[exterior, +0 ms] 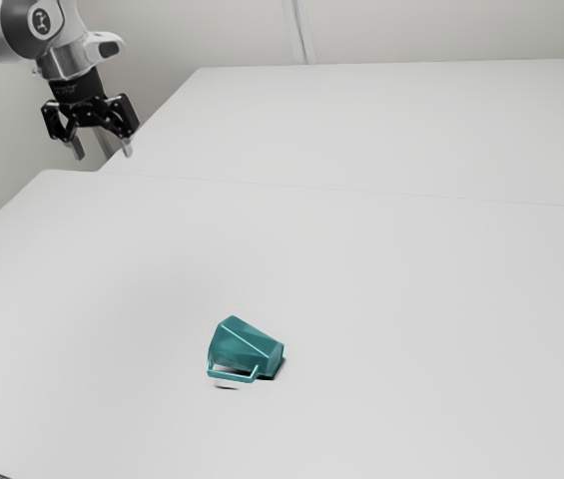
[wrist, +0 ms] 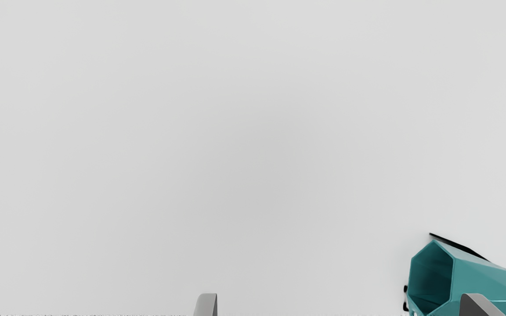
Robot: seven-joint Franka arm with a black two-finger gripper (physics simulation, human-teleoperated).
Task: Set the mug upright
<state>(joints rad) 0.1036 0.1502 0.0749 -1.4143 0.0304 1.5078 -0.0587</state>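
The teal faceted mug (exterior: pixel 247 345) lies on its side on the white table, its handle toward the exterior view's bottom edge and its base toward the exterior view's right. High above the table, at the exterior view's upper left, hangs the black gripper (exterior: pixel 101 153), well away from the mug. In the wrist view the gripper (wrist: pixel 338 305) has its fingers wide apart with nothing held. One fingertip overlaps the mug (wrist: pixel 477 276) in that picture, whose dark open mouth is visible; part of the handle is cut off by the picture's edge.
The white table (exterior: pixel 381 269) spreads around the mug on all sides. Behind it is another white surface (exterior: pixel 391 130), with pale walls beyond. A thin dark line crosses the exterior view's lower left corner.
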